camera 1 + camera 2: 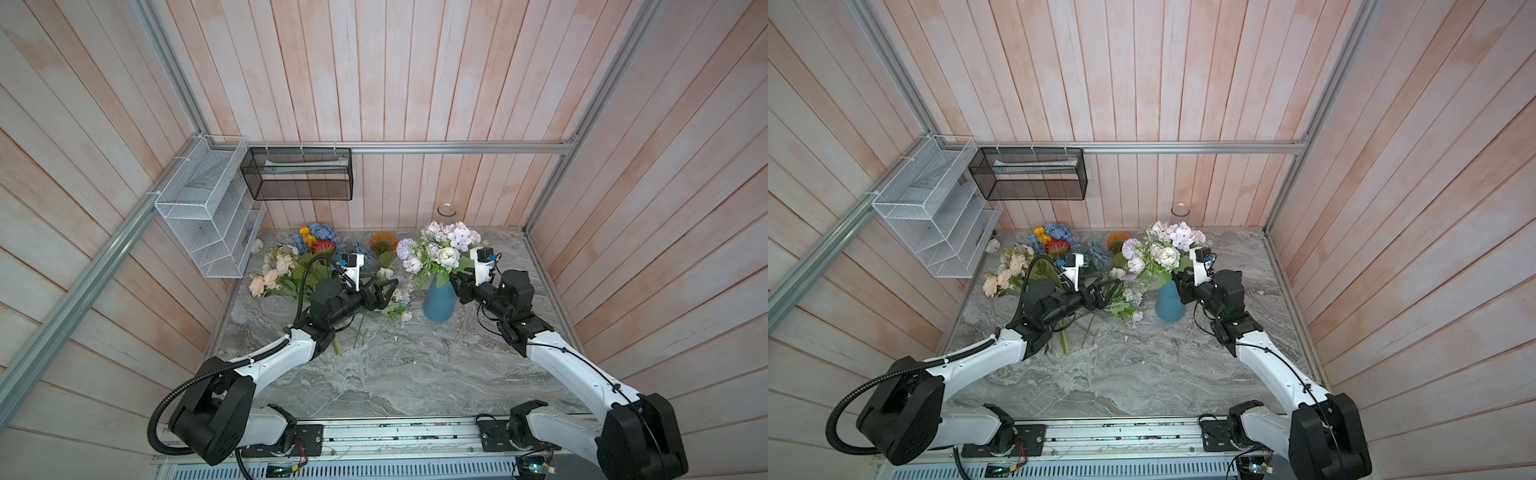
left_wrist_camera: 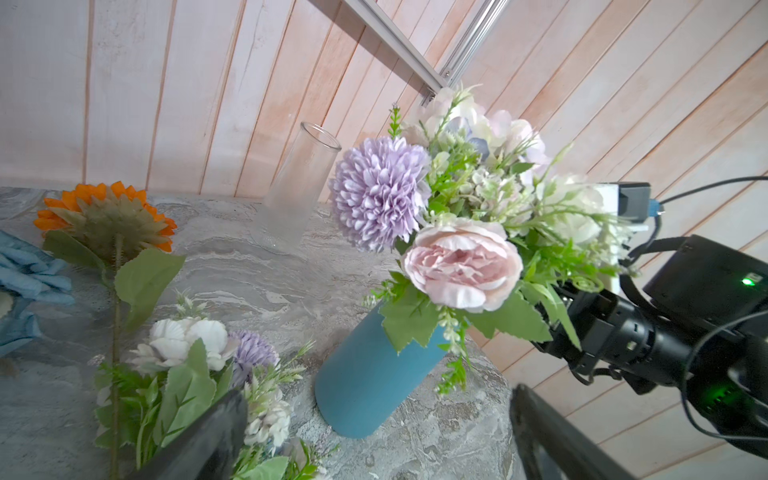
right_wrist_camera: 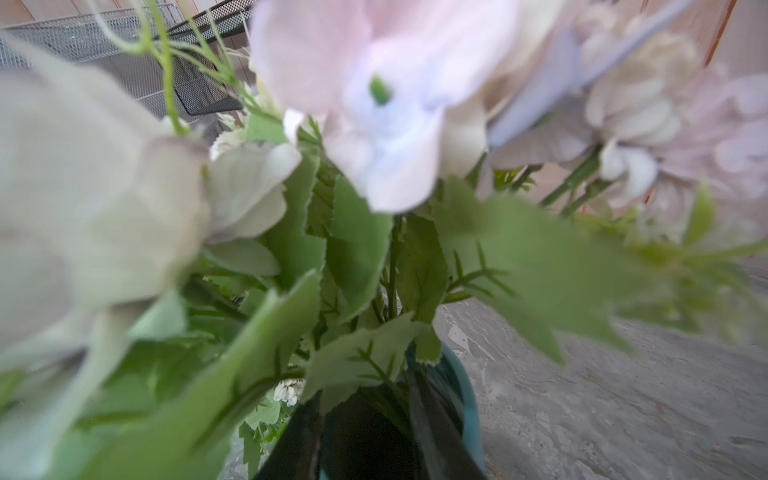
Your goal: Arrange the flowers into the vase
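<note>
Currently, right gripper (image 1: 456, 286), jaws slightly apart, sits at vase (image 1: 439, 301) mouth; placement appears complete. Left gripper (image 1: 390, 294), spread wide, should next take flowers (image 1: 316, 249) left of vase.

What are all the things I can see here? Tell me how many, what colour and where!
table: one, grey marble, under everything
blue vase: one, blue, upright, right of the middle
bouquet: one bunch, lilac, pink and white, in the blue vase
loose flowers: several, blue, red, orange, yellow, peach, white, lying at the back left
glass vase: one, clear, empty, by the back wall
wire basket: one, white, on the left wall
mesh basket: one, black, on the back wall
left end effector: one, black, open, over the loose flowers
right end effector: one, black, jaws apart, at the blue vase's neck
</note>
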Robot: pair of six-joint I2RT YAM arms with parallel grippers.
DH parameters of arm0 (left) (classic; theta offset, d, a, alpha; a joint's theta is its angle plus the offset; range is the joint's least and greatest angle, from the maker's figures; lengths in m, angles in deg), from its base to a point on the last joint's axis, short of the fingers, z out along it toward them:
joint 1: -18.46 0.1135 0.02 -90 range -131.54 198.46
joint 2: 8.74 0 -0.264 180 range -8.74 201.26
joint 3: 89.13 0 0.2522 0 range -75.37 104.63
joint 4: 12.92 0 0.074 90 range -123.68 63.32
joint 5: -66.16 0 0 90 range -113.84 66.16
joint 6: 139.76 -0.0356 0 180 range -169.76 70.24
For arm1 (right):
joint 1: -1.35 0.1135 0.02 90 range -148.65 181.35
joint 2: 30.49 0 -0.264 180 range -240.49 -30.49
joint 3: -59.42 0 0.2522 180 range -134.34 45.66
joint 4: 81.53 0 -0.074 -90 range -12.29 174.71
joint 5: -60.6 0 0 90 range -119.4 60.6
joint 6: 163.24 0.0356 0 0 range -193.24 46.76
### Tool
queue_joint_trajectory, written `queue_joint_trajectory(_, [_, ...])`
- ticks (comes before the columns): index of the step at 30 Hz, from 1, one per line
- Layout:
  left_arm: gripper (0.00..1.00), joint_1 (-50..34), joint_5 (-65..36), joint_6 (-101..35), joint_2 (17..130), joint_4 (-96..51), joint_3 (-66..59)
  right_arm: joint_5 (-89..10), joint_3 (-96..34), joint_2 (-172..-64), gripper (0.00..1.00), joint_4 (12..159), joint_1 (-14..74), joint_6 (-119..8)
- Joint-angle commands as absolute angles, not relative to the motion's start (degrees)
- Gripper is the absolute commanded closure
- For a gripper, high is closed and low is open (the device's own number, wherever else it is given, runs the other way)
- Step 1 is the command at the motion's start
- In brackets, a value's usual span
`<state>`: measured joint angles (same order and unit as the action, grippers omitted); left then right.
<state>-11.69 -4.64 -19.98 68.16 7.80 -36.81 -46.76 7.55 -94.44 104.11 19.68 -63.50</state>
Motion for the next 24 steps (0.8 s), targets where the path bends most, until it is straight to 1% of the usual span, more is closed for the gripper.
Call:
queue_joint_trajectory(1, [0.0, -11.2, -7.3, -20.8, 66.5, 6.8, -36.0, -44.4, 8.5, -91.9, 0.54, 100.4, 19.6, -64.8])
queue_joint_trajectory(3, [0.0, -10.9, -7.3, -20.7, 66.2, 6.6, -36.0, -43.7, 9.2, -91.5, 0.42, 100.2, 19.6, -65.2])
queue_joint_trajectory(6, [0.0, -10.7, -7.1, -20.3, 66.1, 6.4, -36.0, -44.4, 9.1, -92.5, 0.36, 101.1, 19.5, -65.5])
queue_joint_trajectory(14, [0.0, -10.5, -7.3, -20.1, 65.4, 5.7, -36.5, -47.3, 4.5, -98.3, 0.29, 104.7, 19.6, -66.4])
queue_joint_trajectory(24, [0.0, -9.8, -7.6, -20.4, 65.0, 5.6, -36.8, -46.9, 0.8, -101.6, 0.23, 105.9, 19.6, -68.2])
